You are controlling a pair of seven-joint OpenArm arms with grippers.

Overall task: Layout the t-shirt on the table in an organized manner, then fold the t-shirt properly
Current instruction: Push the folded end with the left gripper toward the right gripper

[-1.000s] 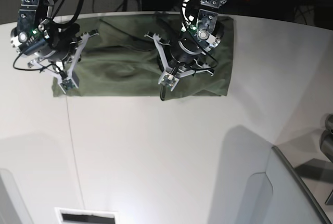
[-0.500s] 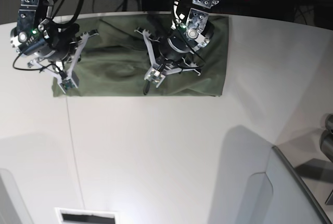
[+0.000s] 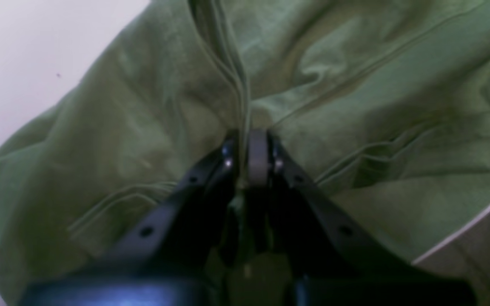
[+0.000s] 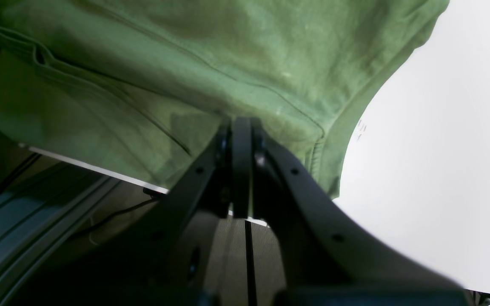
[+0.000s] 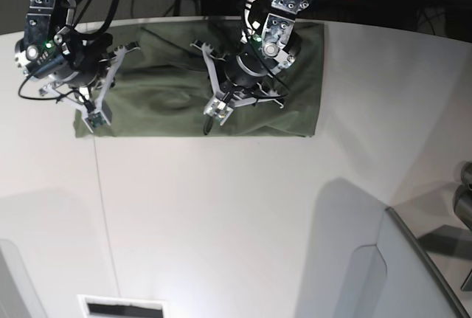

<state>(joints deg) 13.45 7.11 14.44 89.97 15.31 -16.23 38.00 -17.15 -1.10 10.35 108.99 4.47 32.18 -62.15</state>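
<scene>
The left gripper (image 3: 247,144) has its jaws drawn almost together on a raised ridge of the t-shirt (image 3: 355,127); a seamed pleat of cloth runs straight up out of the narrow slit between the two black fingers, so the fabric is pinched there rather than lying under them; in the base view this gripper (image 5: 214,115) sits over the middle of the garment, near its front edge.

The right gripper (image 4: 238,140) has its jaws fully together; the wrist view shows the green cloth (image 4: 211,63) draped just above and against the fingertips, with a hemmed edge just to one side, but whether any fabric is caught between them I cannot tell — the tips meet right where the cloth begins; in the base view this gripper (image 5: 92,119) stands at the near left corner of the shirt.

The t-shirt (image 5: 162,97) lies at the far edge of the table (image 5: 236,207), spread as a wide, roughly rectangular olive-green band, its long side running across the table; its front edge is fairly straight and its right side ends in a clean vertical edge; the surface is not flat — soft wrinkles and folded layers show around the middle and toward the back; seams and double-stitched hems are visible up close in both wrist views.
</scene>
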